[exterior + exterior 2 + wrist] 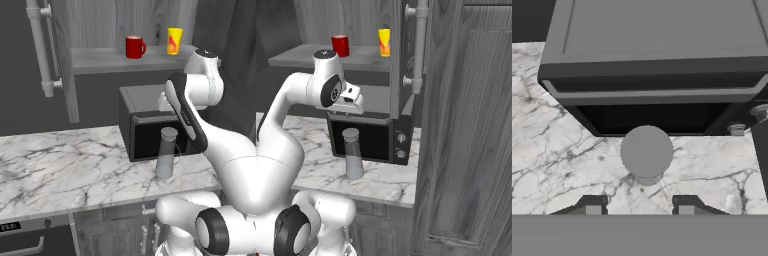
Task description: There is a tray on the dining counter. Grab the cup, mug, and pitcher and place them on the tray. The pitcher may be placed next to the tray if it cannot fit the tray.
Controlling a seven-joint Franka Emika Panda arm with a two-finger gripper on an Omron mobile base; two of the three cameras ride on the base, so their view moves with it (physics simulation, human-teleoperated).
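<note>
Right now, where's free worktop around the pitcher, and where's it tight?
Free: the wide marble worktop left of the pitcher, running out from the microwave. Some bare marble in front of the pitcher toward the counter edge. Tight: behind it, the pitcher stands close to the microwave door, under the gripper.

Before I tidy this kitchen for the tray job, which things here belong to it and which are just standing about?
Job things:
- pitcher, on the marble worktop, in front of the microwave
- mug, on the shelf
- cup, on the shelf, right of the mug

Just standing about:
- microwave
- marble worktop
- shelf
</note>
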